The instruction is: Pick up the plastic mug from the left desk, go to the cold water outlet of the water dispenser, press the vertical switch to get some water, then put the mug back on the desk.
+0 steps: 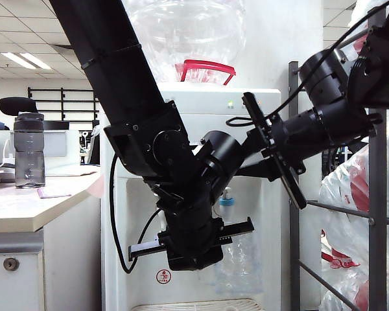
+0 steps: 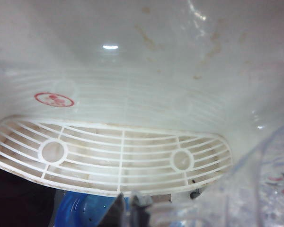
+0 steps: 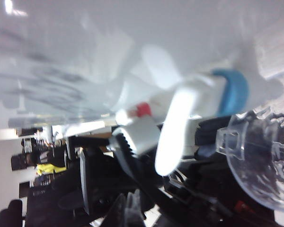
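Mug position: the plastic mug (image 1: 236, 262) is off the left desk (image 1: 32, 197) and held in the water dispenser (image 1: 201, 103) alcove, below the cold water outlet (image 3: 229, 90). The left gripper (image 2: 131, 208) is clamped on its rim. The right gripper (image 3: 128, 208), jaws together and empty, sits close to the vertical switch (image 3: 173, 132). Judged progress: pickup and positioning complete; pressing, filling and return remain. No water is discernible in the mug.

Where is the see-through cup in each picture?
Exterior view: the cup sits low in the middle, under the blue tap, beside the left end effector.
Left wrist view: bottom right corner.
Right wrist view: right edge, near the blue tap, the shared landmark.
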